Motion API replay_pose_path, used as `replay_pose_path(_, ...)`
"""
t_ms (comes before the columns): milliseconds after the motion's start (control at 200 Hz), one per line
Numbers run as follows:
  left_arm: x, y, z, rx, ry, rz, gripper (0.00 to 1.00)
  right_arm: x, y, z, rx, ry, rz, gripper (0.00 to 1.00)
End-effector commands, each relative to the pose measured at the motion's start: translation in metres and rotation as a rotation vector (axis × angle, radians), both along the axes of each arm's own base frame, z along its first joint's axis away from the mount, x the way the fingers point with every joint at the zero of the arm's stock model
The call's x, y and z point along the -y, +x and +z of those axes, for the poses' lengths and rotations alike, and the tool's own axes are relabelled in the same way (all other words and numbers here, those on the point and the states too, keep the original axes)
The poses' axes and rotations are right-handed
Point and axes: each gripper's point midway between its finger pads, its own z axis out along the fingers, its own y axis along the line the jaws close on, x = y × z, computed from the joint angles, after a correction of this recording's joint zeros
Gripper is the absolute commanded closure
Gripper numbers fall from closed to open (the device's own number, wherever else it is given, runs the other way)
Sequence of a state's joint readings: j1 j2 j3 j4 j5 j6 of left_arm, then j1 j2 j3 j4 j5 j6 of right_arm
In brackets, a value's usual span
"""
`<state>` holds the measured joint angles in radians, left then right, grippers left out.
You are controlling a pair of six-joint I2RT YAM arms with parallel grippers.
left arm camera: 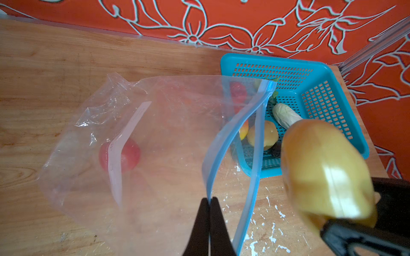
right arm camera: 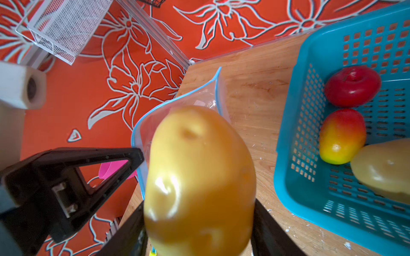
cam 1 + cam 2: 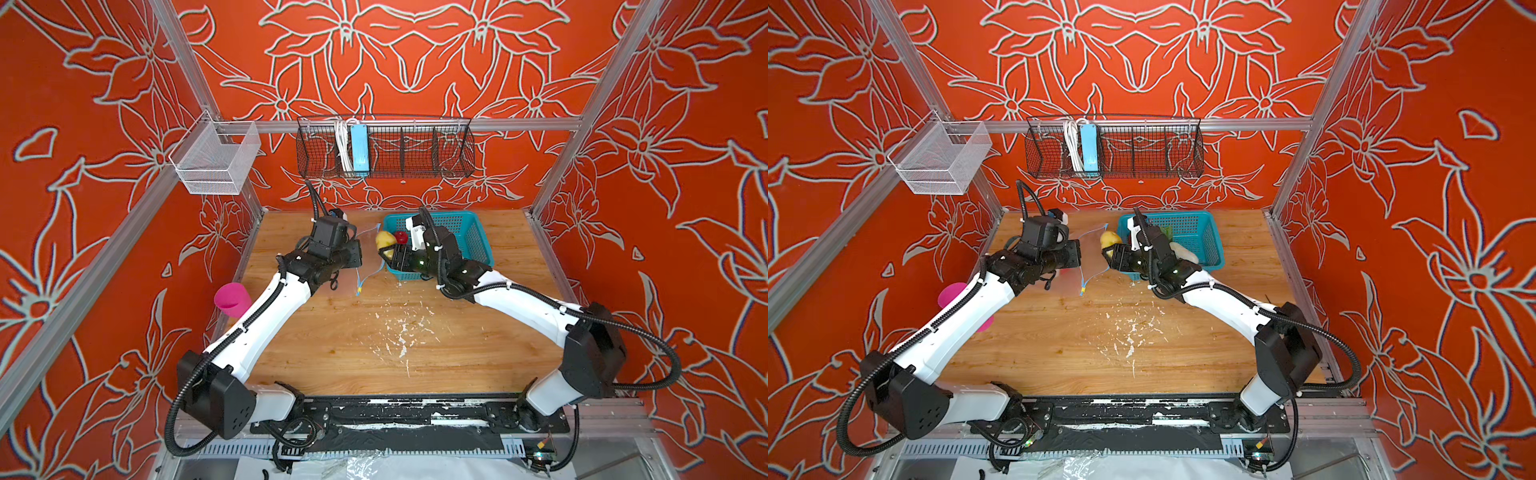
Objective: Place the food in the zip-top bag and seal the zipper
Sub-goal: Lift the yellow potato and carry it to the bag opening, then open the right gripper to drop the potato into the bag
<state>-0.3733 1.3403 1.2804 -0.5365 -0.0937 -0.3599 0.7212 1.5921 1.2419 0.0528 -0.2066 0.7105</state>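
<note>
**A:** What do you have on the left?

**B:** A pink cup (image 3: 232, 300) sits by the left edge of the table (image 3: 332, 353). Next to it, your left gripper (image 1: 209, 200) has its jaws pressed fully together. They pinch one lip of the zip-top bag (image 1: 155, 137), right on the zipper (image 1: 221, 135).

**A:** Where does the bag lie?

**B:** It rests on the wood between your two grippers, with its mouth turned to the right. The pinched lip is lifted away from the other lip, so the mouth gapes. One red ball (image 1: 119, 155) lies deep inside, partly behind the white label.

**A:** And your right arm?

**B:** Your right gripper (image 2: 198, 221) has its jaws spread wide around a potato (image 2: 199, 164), with a finger on each side, and it holds the potato clear of the table. In the left wrist view the potato hangs just beside the open mouth, outside the blue strip. In both top views it sits between the bag and the basket.

**A:** What is further right?

**B:** The teal basket (image 2: 299, 133) stands toward the back of the table, just beside the bag's mouth. Inside it you have a second red ball (image 2: 352, 86), a mango (image 2: 341, 135) and a second potato (image 2: 386, 168). The left wrist view also shows a white vegetable (image 1: 285, 115) with a green leafy piece (image 1: 275, 98) near its far end.
</note>
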Motion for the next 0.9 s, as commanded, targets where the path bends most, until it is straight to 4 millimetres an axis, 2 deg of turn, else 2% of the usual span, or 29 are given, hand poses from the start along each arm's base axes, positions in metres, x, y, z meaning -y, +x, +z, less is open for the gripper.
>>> replay_pose_path(0,0.0,0.0,-0.002,0.0,0.0,-0.001,1.0,-0.012,0.0,0.006,0.017,-0.007,0.021,0.57)
replay_pose_path(500,0.001,-0.001,-0.002,0.001,-0.005,-0.005,1.0,-0.038,-0.002,-0.017,-0.043,-0.055,0.048,0.57)
replay_pose_path(896,0.002,-0.002,-0.001,0.001,-0.014,-0.009,1.0,-0.052,0.003,-0.025,-0.066,-0.073,0.052,0.55)
